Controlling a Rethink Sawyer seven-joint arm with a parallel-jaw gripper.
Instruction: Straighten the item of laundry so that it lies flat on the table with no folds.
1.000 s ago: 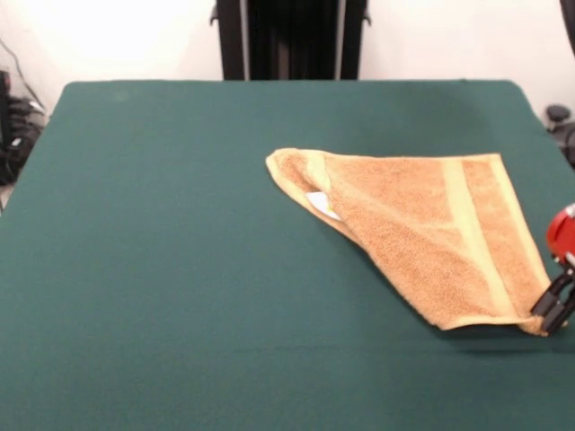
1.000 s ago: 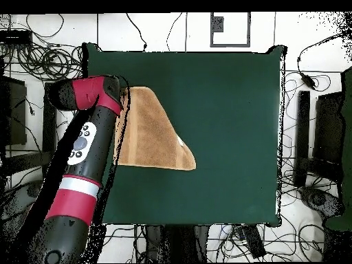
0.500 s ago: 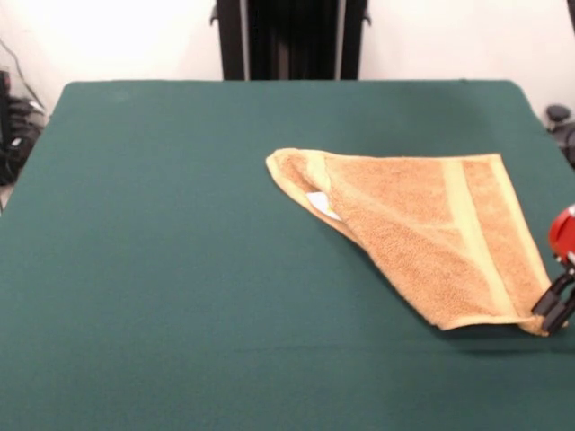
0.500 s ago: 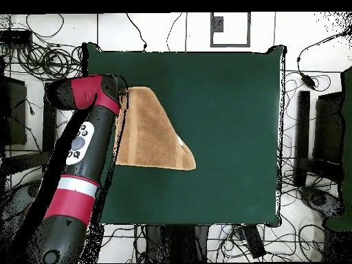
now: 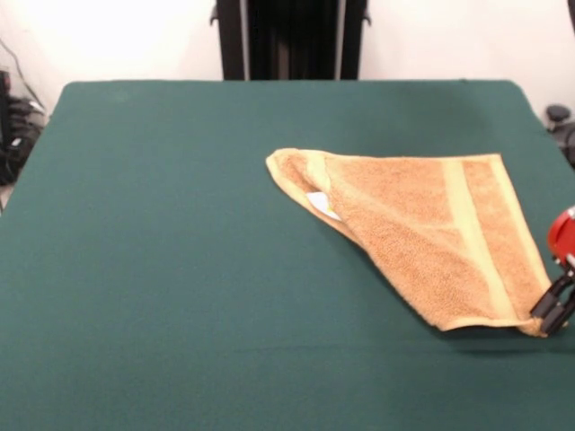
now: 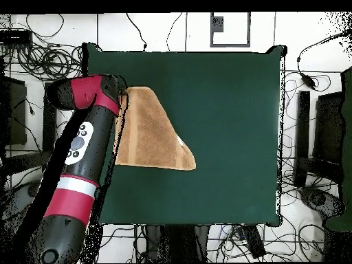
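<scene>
The item of laundry (image 5: 422,229), a tan-orange towel, lies folded into a rough triangle on the right half of the green table (image 5: 180,224). A small white label (image 5: 322,203) peeks out at the fold near its left tip. A pale woven band runs along its right side. My gripper (image 5: 554,310) is down at the towel's near right corner, at the picture's right edge, partly cut off. In the overhead view the towel (image 6: 148,134) lies by the table's left side and the red arm (image 6: 82,137) covers the gripper.
The table's right edge in the front view runs close to the gripper. Cables and stands (image 6: 313,137) surround the table (image 6: 227,103) on the floor in the overhead view. A black pedestal column (image 5: 289,40) stands behind the far edge.
The arm has not moved in the overhead view. The towel keeps the same shape and place, and the gripper stays at its corner.
</scene>
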